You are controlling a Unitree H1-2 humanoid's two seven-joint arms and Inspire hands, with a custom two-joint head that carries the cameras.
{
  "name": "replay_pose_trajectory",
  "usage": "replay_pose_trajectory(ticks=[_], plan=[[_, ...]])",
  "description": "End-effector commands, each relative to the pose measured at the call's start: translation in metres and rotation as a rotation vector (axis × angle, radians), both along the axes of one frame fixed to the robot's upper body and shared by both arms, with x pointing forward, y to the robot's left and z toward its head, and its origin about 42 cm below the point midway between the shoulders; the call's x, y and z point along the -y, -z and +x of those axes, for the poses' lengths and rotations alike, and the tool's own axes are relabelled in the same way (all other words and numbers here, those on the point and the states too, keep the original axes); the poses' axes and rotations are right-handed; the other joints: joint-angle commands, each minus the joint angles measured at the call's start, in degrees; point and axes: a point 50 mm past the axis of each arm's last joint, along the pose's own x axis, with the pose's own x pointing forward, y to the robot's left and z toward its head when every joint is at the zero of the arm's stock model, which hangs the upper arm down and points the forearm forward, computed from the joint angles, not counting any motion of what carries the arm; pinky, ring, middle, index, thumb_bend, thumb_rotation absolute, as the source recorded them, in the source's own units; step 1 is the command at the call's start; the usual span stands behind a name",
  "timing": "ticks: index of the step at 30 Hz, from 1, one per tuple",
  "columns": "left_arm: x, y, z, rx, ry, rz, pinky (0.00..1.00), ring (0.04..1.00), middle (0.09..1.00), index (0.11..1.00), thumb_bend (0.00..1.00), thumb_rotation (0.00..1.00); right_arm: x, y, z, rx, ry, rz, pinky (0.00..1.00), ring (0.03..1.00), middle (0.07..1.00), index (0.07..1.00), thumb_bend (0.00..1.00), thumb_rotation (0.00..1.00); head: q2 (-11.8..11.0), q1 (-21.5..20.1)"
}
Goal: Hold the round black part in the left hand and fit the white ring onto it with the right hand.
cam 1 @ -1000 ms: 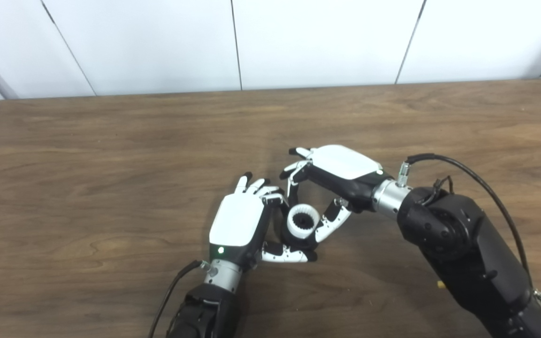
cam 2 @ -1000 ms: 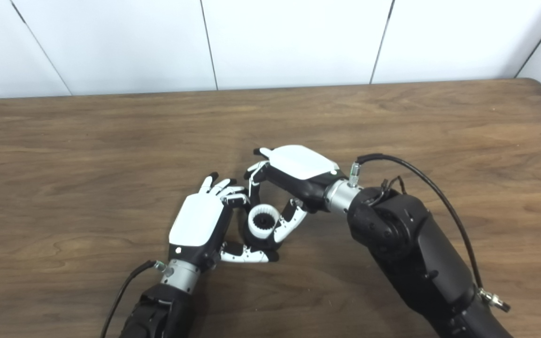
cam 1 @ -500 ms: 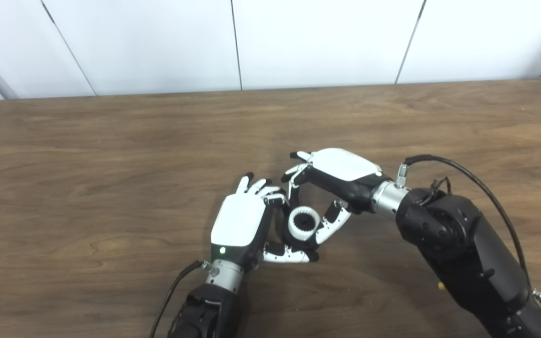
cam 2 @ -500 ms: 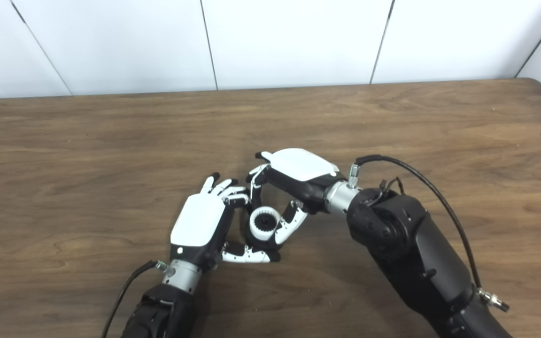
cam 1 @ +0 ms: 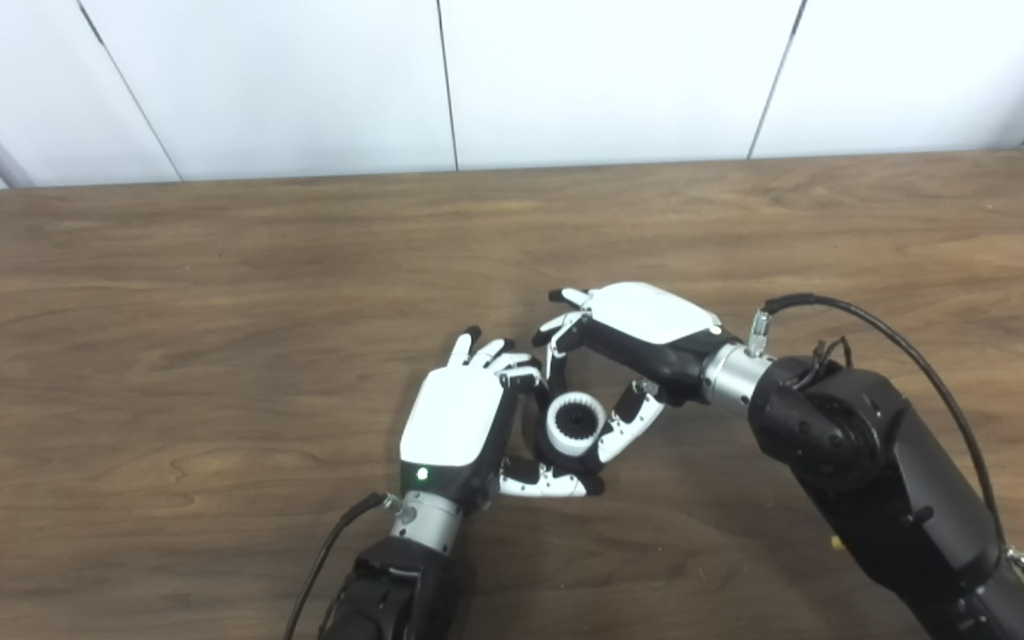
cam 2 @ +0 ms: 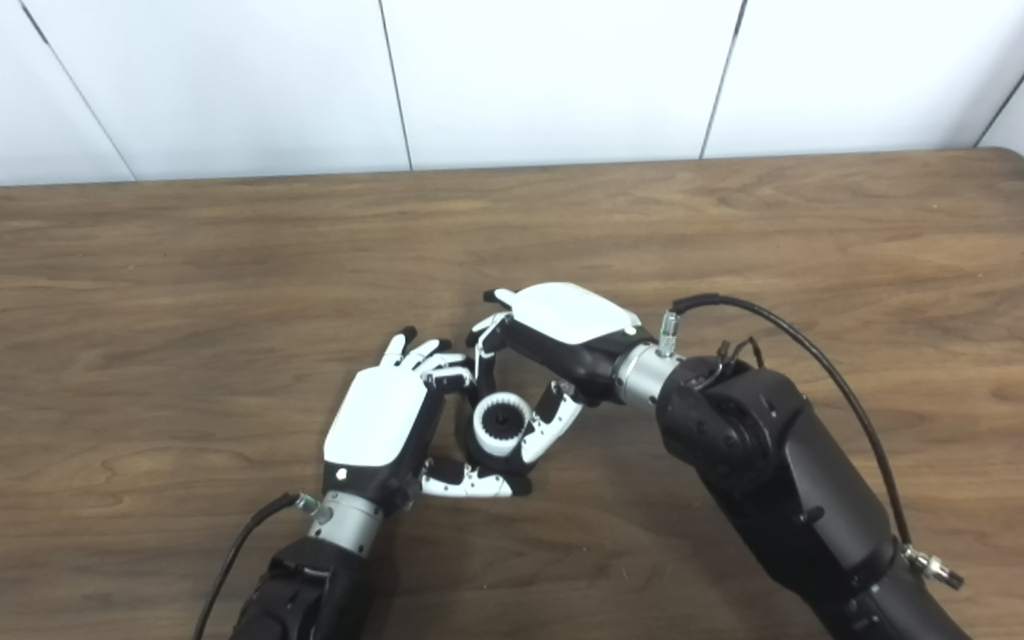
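Note:
A white ring (cam 1: pixel 563 434) with a toothed inner edge sits on top of the round black part (cam 1: pixel 576 416), whose dark core shows through the ring's hole. My left hand (cam 1: pixel 459 427) is shut on the black part from the left, its thumb (cam 1: pixel 548 483) curled under it and its fingers behind it. From the upper right my right hand (cam 1: pixel 645 324) arches over, fingers on the ring's far-left side and thumb (cam 1: pixel 628 422) on its right side, shut on the ring. The lower body of the black part is mostly hidden by the two hands.
The brown wooden table (cam 1: pixel 210 293) carries nothing else in view. White wall panels (cam 1: pixel 565 80) stand behind its far edge. A black cable (cam 1: pixel 885 324) loops above my right forearm, and another (cam 1: pixel 325 551) trails from my left wrist.
My right hand has sunk slightly toward the ring and the ring sits a touch lower on the black part. The left hand has barely moved.

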Motion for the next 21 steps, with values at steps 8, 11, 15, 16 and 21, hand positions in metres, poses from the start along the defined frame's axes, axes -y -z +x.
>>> replay_pose_trajectory(ticks=[8,11,15,16,21], plan=[[0.0029,-0.0017,0.0003,0.003,0.017,0.016,1.00,0.888,0.772,0.483,0.52,0.05,0.0027,-0.0164,0.0024,0.086,-0.015,0.016,1.00,1.000,0.882,0.615,1.00,0.30,0.11,0.03],[0.0024,-0.0013,0.0003,0.004,0.018,0.013,1.00,0.888,0.772,0.483,0.52,0.05,0.0031,-0.0171,0.0022,0.081,-0.010,0.020,1.00,1.000,0.886,0.599,1.00,0.28,0.17,-0.07],[0.0020,-0.0010,0.0006,0.006,0.017,0.011,1.00,0.889,0.772,0.483,0.52,0.05,0.0043,-0.0176,0.0024,0.083,-0.004,0.025,1.00,1.000,0.884,0.568,1.00,0.26,0.17,-0.07],[0.0019,-0.0010,0.0006,0.007,0.017,0.014,1.00,0.888,0.771,0.483,0.52,0.05,0.0047,-0.0184,0.0023,0.081,0.003,0.023,1.00,1.000,0.883,0.564,1.00,0.26,0.17,-0.07],[0.0011,-0.0009,0.0012,0.008,0.016,0.009,1.00,0.888,0.771,0.483,0.52,0.05,0.0100,-0.0240,0.0041,0.083,0.029,0.031,1.00,1.000,0.885,0.558,1.00,0.23,0.15,-0.47]])
